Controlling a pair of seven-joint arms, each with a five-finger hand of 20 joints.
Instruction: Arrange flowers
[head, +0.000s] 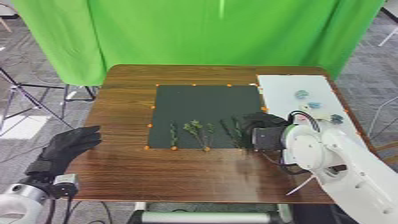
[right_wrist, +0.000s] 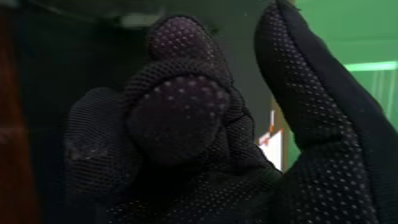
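Several green stems (head: 195, 128), flat on the dark mat (head: 204, 102), left of the right robot hand (head: 263, 121) — fingers nearly closed

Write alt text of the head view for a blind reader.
A robot's right hand in a black glove is at the near right corner of a dark mat, beside leafy green stems. Pale blue clumps lie on a white board to the right; the left hand is at the left edge of the table. A green curtain hangs behind.
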